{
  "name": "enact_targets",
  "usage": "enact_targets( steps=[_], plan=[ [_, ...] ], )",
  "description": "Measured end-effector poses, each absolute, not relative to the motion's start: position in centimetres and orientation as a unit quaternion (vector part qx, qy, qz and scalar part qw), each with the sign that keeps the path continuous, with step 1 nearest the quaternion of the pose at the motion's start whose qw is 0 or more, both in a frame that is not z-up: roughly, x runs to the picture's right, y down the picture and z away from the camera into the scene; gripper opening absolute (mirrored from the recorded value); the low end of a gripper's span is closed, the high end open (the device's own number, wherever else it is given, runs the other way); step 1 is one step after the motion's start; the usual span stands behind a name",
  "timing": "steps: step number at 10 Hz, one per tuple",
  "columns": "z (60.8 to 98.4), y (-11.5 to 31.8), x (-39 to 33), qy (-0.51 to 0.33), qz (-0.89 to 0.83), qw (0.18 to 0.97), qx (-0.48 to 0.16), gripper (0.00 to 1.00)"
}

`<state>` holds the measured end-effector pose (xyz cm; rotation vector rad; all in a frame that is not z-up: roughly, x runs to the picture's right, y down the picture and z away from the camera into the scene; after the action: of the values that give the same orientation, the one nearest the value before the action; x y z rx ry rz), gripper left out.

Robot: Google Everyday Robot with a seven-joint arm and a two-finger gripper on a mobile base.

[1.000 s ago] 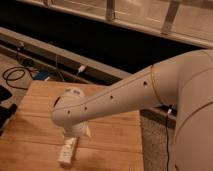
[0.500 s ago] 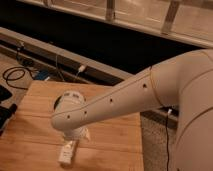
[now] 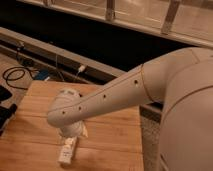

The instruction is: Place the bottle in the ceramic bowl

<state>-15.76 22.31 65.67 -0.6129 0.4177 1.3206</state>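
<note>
Fingers of the gripper sit directly over the bottle.

Jaws hang low over the near left part of the surface, pale wood planks spreading out on every side of them. Beyond the jaws, past the surface's far edge: white plug. Far left of the jaws, down on the floor: coiled black cable, small blue item beside it. Left of the jaws, at the frame edge: dark object, kind unclear. Well behind the jaws: long grey ledge, then framed glass panels.
</note>
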Motion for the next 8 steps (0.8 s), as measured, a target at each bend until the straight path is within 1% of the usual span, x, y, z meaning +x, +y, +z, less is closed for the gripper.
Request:
enact_targets(
  steps=[3,6,8],
  plan=[
    [66.8,22.1,-18.4,0.194,0.585,0.737,-0.278,0.65],
    [69.8,22.5,-20.8,0.21,0.576,0.737,-0.284,0.65],
    [70.1,22.5,-20.8,0.212,0.576,0.736,-0.284,0.65]
  ],
)
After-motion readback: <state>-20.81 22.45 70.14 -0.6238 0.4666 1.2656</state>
